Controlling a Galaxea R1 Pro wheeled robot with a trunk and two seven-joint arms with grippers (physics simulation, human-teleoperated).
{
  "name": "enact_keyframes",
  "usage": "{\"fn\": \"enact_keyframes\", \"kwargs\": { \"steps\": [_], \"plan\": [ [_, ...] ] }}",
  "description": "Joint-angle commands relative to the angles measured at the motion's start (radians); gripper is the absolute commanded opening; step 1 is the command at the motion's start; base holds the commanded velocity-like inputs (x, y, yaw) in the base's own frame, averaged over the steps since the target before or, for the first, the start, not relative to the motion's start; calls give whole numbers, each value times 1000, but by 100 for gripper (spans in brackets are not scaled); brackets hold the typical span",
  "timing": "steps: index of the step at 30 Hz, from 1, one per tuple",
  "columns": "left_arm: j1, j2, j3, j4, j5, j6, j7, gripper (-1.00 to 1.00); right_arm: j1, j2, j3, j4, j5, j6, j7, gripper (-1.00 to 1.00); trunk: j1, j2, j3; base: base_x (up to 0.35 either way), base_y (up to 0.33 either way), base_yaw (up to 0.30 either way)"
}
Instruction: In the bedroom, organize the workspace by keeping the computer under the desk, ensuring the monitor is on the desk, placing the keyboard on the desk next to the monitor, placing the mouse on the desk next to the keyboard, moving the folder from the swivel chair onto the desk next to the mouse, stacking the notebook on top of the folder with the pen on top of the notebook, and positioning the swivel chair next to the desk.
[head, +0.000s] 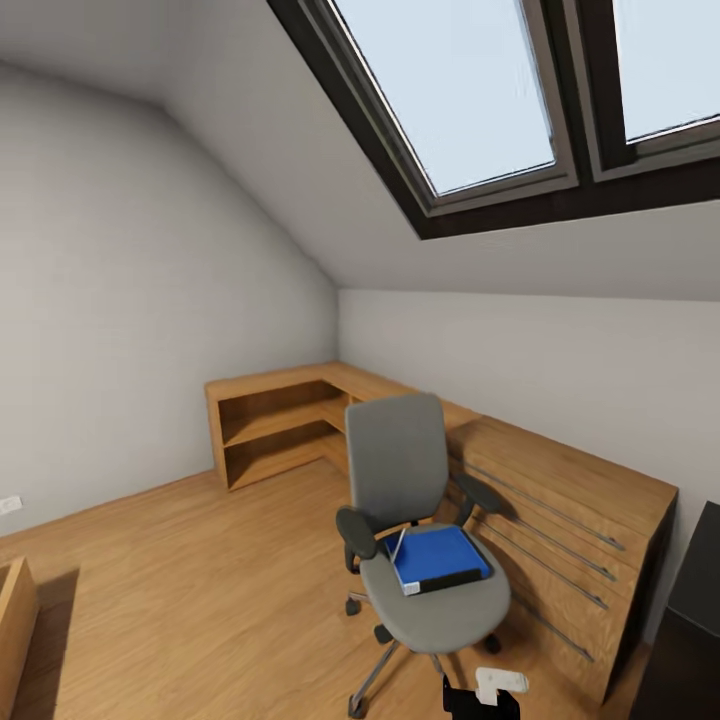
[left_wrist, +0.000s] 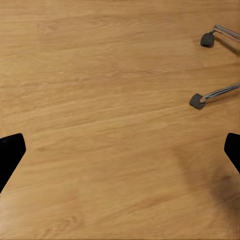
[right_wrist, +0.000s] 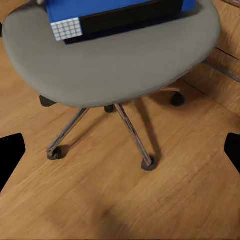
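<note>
Roughly, working down from room to small parts: attic bedroom, sloped ceiling with skylights (head: 450, 95), wood floor (head: 200, 570). Light wooden low cabinets (head: 560, 500) run along the back and right walls. A dark block at the far right edge (head: 695, 620) may be the desk; too little shows to say

Swivel chair (head: 415, 510) stands just beside the cabinets, seat facing the robot, castors on the floor. Judged heavy but free-rolling; push at the back or an armrest, not the seat edge, or it may spin rather than travel

Folder (head: 438, 558) lies flat on the seat, toward the seat's right half, spine with a white label toward the robot; same folder in the right wrist view (right_wrist: 117, 10), sitting on the grey seat. Judged light, stiff, smooth-covered, likely to slide on the upholstery. Best hold: pinch across the near spine edge, where it overhangs least cloth. A pale thin item beside its left edge (head: 397, 548) is too small to identify

Left gripper (left_wrist: 120, 150): fingers spread wide, nothing between them, over bare floor near two castors. Right gripper (right_wrist: 120, 150): fingers likewise spread, empty, aimed at the chair base below the seat
</note>
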Motion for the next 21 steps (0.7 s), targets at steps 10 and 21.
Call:
{"fn": "enact_keyframes", "kwargs": {
  "steps": [10, 21],
  "plan": [
    [-1, 0, -2, 1, 10, -5, -5, 100, -1, 0, 8, 2, -10, -4, -1, 100, 0, -1, -1, 18, 0, 214],
    [-1, 0, -2, 1, 10, -3, -5, 100, -1, 0, 8, 2, -10, -4, -1, 100, -26, 48, 18, 0, 0, 27]
  ]
}}
